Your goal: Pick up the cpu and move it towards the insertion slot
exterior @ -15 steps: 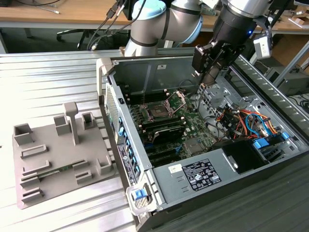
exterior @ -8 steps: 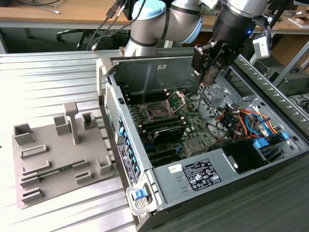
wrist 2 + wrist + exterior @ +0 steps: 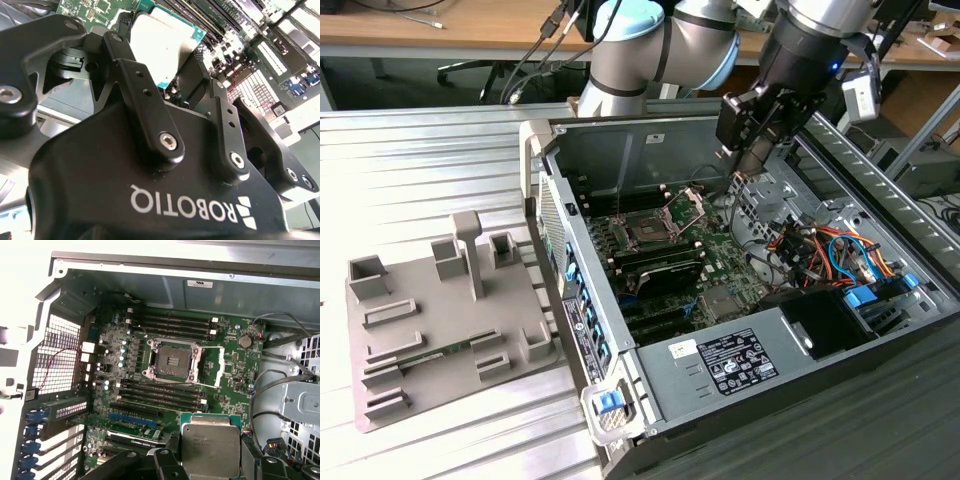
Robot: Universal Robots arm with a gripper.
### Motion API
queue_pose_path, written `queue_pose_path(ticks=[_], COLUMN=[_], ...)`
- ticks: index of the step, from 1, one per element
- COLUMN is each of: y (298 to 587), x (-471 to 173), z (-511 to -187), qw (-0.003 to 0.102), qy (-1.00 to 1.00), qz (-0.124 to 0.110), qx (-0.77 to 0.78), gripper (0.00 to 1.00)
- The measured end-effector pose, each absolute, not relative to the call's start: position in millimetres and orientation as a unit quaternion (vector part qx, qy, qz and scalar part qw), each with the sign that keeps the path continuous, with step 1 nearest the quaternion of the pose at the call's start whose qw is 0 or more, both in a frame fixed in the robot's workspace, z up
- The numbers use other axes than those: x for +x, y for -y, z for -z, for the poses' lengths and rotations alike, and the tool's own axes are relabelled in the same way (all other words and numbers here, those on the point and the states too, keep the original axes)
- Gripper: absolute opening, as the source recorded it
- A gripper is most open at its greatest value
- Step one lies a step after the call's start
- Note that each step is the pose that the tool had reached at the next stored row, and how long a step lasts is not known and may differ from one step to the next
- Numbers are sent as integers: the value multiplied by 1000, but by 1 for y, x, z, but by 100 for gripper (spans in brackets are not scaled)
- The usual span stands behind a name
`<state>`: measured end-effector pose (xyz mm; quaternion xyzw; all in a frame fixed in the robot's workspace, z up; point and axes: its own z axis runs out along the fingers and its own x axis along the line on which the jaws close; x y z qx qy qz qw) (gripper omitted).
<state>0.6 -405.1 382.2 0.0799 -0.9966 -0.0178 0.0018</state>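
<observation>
The black two-fingered gripper [image 3: 172, 70] is hanging over the open grey metal computer case [image 3: 620, 130], clenched on the cpu [image 3: 210, 450], a small flat square chip with a silvery metal face and a thin green rim. In the second wrist view its black fingers [image 3: 142, 95] are pressing the chip's opposite edges, the pale face [image 3: 162, 42] showing between them. Faint print is sitting on the chip's face in the first wrist view, too small to make out, and white lettering is running across the gripper's black body.

The insertion slot [image 3: 172, 360], a square dark socket in a silver metal frame, is lying on the green motherboard [image 3: 230, 370] below the gripper and apart from the held chip, its hinged silver bracket [image 3: 692, 205] standing raised. Long black memory slots [image 3: 165, 392] are flanking it on two sides. White printed labels are stuck on the case wall [image 3: 200, 284] and on the grey power supply box [image 3: 740, 360]. Well away from the gripper, outside the case, a grey plastic fixture plate [image 3: 440, 330] is resting on the ribbed metal table [image 3: 420, 160].
</observation>
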Motion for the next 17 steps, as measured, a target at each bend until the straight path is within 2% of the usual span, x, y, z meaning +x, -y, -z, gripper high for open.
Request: queue_pose_path(ticks=[17], y=[402], x=[2], z=[-380], qw=[2], qy=[997], qz=[18], qx=[80], gripper=[55])
